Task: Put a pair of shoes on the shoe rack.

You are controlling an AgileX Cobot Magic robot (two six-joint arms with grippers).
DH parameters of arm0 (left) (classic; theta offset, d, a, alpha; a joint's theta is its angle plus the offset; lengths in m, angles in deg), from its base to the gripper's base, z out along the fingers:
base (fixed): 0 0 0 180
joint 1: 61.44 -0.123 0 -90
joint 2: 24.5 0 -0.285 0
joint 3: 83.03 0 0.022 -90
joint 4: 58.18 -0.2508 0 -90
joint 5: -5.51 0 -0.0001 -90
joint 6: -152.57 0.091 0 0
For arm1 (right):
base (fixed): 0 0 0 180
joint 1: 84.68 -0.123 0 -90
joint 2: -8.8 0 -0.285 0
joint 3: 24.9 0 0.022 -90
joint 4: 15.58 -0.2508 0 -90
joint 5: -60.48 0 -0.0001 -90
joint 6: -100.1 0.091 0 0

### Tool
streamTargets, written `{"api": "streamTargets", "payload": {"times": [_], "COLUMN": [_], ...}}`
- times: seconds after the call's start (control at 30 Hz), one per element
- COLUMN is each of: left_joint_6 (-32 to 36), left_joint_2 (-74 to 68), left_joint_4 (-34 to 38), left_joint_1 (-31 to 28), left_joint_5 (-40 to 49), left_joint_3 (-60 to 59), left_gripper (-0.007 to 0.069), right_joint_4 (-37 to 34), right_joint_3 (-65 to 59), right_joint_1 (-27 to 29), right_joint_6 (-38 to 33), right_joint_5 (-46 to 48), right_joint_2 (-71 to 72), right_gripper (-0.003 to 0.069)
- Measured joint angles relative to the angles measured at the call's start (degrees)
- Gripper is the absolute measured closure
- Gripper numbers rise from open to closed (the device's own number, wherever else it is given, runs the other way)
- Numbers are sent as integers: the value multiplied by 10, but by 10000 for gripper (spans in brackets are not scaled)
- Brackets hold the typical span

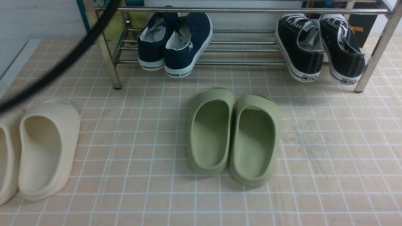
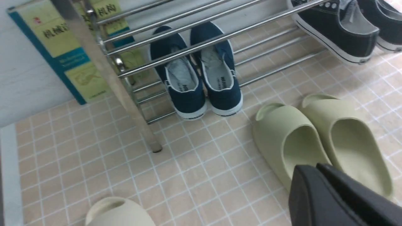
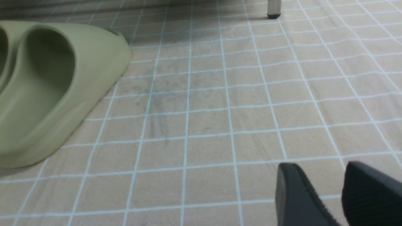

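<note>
The two navy-blue slip-on shoes point(image 1: 176, 44) rest side by side on the lower bars of the chrome shoe rack point(image 1: 245, 11), at its left end, heels toward me. They also show in the left wrist view point(image 2: 201, 78) under the rack's bars point(image 2: 188, 47). My left gripper point(image 2: 314, 171) is shut and empty, up above the olive slides and apart from the shoes. My right gripper point(image 3: 320, 175) is open and empty, low over bare tiled floor. Neither gripper shows in the front view.
A pair of black lace-up sneakers point(image 1: 320, 47) sits at the rack's right end. Olive-green slides point(image 1: 232, 135) lie on the tiled floor in front of the rack, also in the right wrist view point(image 3: 47, 84). Cream slides point(image 1: 40, 150) lie front left. A black cable point(image 1: 59, 66) crosses the upper left.
</note>
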Motion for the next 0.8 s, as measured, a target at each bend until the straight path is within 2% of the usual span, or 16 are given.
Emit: {"api": "streamTargets", "payload": {"times": [0.1, 0.3, 0.43, 0.53, 0.8], "left_joint_6": [-30, -90, -105, -108, -111], "left_joint_2": [121, 330, 444, 499, 527], "left_joint_4": [-34, -83, -118, -123, -123], "left_joint_1": [0, 0, 0, 0, 0], "left_joint_5": [-136, -342, -430, -467, -474], "left_joint_3": [-181, -486, -602, -659, -750], "left_gripper": [586, 606, 610, 608, 602], "right_joint_4": [0, 0, 0, 0, 0], "right_joint_3": [0, 0, 0, 0, 0], "right_joint_1": [0, 0, 0, 0, 0], "right_joint_6": [0, 0, 0, 0, 0], "right_joint_5": [0, 0, 0, 0, 0], "right_joint_2": [0, 0, 0, 0, 0], "right_gripper": [421, 421, 421, 421, 421]}}
